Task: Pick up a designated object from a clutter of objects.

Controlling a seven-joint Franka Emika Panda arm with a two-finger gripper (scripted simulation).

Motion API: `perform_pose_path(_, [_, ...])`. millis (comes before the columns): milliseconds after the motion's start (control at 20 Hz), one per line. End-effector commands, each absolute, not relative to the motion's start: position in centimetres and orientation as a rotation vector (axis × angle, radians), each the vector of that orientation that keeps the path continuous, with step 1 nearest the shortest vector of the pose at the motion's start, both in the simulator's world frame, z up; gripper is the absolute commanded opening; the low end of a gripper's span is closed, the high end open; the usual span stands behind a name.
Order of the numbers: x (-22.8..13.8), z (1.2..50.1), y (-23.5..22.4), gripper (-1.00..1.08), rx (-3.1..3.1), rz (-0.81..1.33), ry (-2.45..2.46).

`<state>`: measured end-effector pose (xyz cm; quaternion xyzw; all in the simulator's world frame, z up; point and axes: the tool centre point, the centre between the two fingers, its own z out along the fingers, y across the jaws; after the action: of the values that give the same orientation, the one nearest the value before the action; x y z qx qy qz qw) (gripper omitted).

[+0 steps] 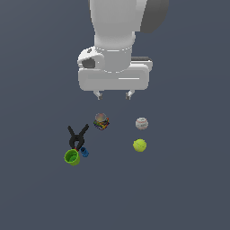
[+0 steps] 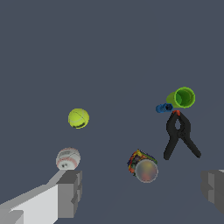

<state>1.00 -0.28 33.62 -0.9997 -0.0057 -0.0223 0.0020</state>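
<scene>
The lime-green cup (image 1: 72,157) stands on the grey floor at the exterior view's left, and also shows in the wrist view (image 2: 182,97). A black spring clamp (image 1: 77,136) touches it, and a tiny blue piece (image 1: 84,152) lies beside it. A multicoloured can (image 1: 101,121), a whitish ball (image 1: 142,123) and a yellow-green ball (image 1: 139,145) lie apart from these. My gripper (image 1: 113,95) hangs open and empty high above the clutter, nearest the can. Its fingers (image 2: 70,192) frame the can (image 2: 143,167) in the wrist view.
The floor (image 1: 188,188) is plain dark grey. In the wrist view the clamp (image 2: 178,135), blue piece (image 2: 164,107), whitish ball (image 2: 68,158) and yellow-green ball (image 2: 78,118) show. The arm's white body (image 1: 117,27) fills the upper middle of the exterior view.
</scene>
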Motion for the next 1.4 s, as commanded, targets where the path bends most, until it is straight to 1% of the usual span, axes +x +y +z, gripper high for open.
perform_pose_path(0, [1.0,33.6,-0.3,1.0,-3.137,-0.07,-0.018])
perform_pose_path(750, [1.5,33.3,-0.7,1.0,-3.113,-0.076,0.041])
perform_pose_path(1050, [2.9,31.9,-2.0,1.0,-3.113,-0.072,0.001])
perform_pose_path(1350, [5.2,29.1,-4.4,1.0,-3.114,-0.064,-0.072])
